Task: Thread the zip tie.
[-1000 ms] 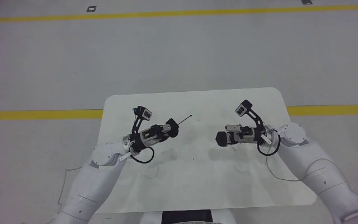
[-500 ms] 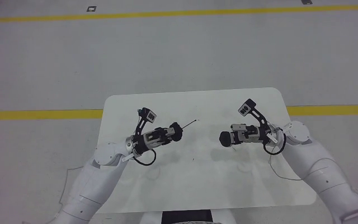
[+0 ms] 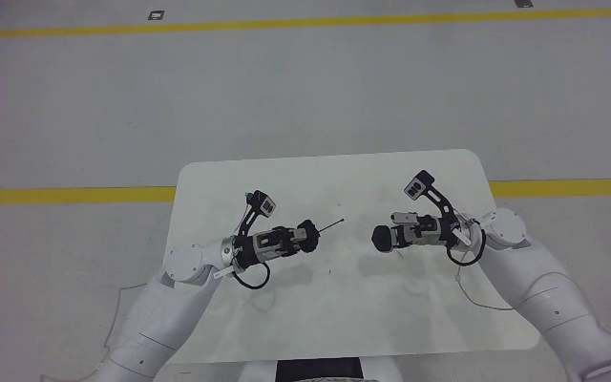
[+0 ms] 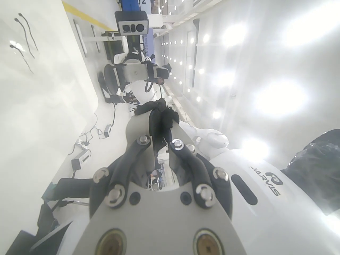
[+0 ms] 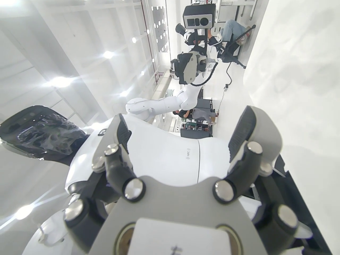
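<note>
Zip tie (image 3: 330, 227): clenched in your left gripper (image 3: 307, 235), tip toward 2 o'clock; your right gripper (image 3: 379, 237), at 3 o'clock over the desk (image 3: 401, 181), has fingers released.

A: Which end of the zip tie (image 3: 331, 226) sticks out?
B: Too thin to tell from above. Its other end is hidden inside the left gripper (image 3: 307, 235).

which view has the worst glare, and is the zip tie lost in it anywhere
Top view: even light, no glare; the zip tie reads plainly against the white table. Left wrist view: worst glare, ceiling lights bloom into broad white patches. Right wrist view: lights flare into streaks, clear of the open fingers.
</note>
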